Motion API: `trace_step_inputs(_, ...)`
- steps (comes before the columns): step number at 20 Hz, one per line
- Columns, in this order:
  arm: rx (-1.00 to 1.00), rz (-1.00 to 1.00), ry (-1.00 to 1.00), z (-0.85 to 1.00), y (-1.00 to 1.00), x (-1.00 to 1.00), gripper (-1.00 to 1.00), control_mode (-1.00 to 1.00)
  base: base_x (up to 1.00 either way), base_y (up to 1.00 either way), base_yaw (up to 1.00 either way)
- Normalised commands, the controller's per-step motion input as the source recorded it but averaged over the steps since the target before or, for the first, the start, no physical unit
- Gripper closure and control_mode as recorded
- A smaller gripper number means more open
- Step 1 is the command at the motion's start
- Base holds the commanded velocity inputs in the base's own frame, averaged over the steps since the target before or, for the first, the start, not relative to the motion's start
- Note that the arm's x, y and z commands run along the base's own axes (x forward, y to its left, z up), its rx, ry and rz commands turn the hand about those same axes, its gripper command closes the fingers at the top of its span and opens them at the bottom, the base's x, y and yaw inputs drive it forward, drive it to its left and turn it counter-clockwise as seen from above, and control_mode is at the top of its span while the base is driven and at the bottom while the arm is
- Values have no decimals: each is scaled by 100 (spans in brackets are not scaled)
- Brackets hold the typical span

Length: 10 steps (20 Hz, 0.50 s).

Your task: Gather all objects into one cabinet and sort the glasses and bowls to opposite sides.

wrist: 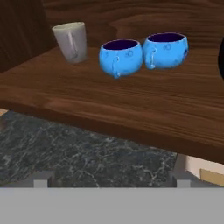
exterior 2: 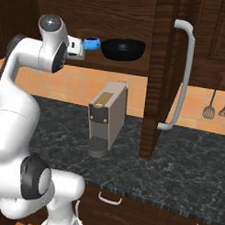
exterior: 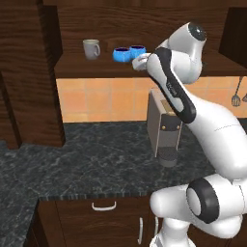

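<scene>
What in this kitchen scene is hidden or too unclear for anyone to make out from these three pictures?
- Gripper: in both base views the arm's own body covers the fingers, so open or shut cannot be told.
- Black bowl: in the hand view the right edge cuts it to a dark sliver.
- Second blue mug: in the right base view the arm hides it; one blue mug shows.
- Grey mug: its inside is hidden in the left base view.

Showing a glossy white shell over the whole arm, thick and rounded like bent tubing. Wearing dark grey-black rings at the joints, with a round dark cap on the topmost link and a larger dark disc set into the lowest one. Carrying a long curved black band along one upper link, bearing a faint pale marking too small to read. Ending in a gripper with two small, square, grey fingertips.
</scene>
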Motion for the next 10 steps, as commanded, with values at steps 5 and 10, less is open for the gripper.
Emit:
trace_step_inputs(5,4,-11,0,0,-44,-100,-100,-100,0,0,0)
trace_step_inputs(10,3,-19,0,3,-48,-100,-100,-100,0,0,0)
